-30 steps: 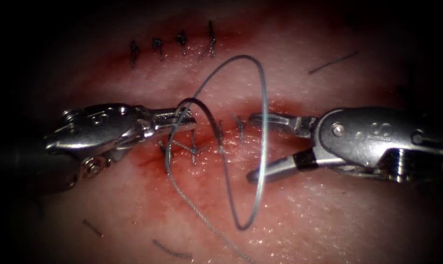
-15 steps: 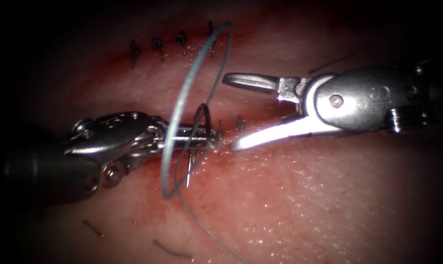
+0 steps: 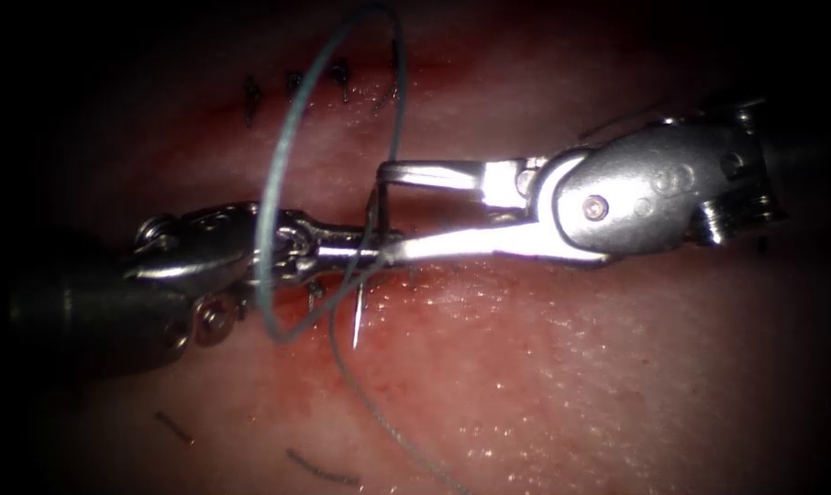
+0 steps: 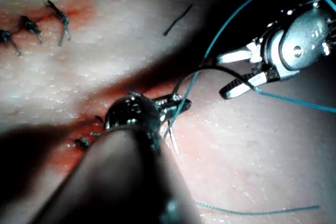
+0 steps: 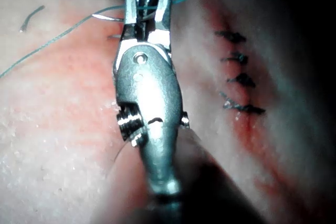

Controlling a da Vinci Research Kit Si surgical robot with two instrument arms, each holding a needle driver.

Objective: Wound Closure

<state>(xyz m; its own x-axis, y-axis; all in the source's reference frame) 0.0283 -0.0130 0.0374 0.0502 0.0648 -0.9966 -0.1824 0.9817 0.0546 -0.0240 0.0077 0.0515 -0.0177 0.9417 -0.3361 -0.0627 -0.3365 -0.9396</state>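
Row of four finished dark stitches (image 3: 292, 87) (image 4: 31, 24) (image 5: 239, 80) toward the far side of the tissue (image 3: 571, 367), one loose cut end of thread (image 3: 608, 124) far right, two more cut ends (image 3: 172, 426) near left, red fluid (image 3: 452, 284) across the middle.

Both tools, the left (image 3: 360, 249) and the right (image 3: 383, 211), are polished, glossy metal. The tissue (image 3: 571, 367) looks wet and finely pebbled, glistening. The thread (image 3: 273, 197) is thin, finely twisted and matt; the needle (image 3: 357, 323) is bright steel.

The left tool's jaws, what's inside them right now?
The left tool is shut on the curved needle near mid-curve; its point hangs free above the tissue. The exact grip spot is hidden by the right tool, whose jaws are open.
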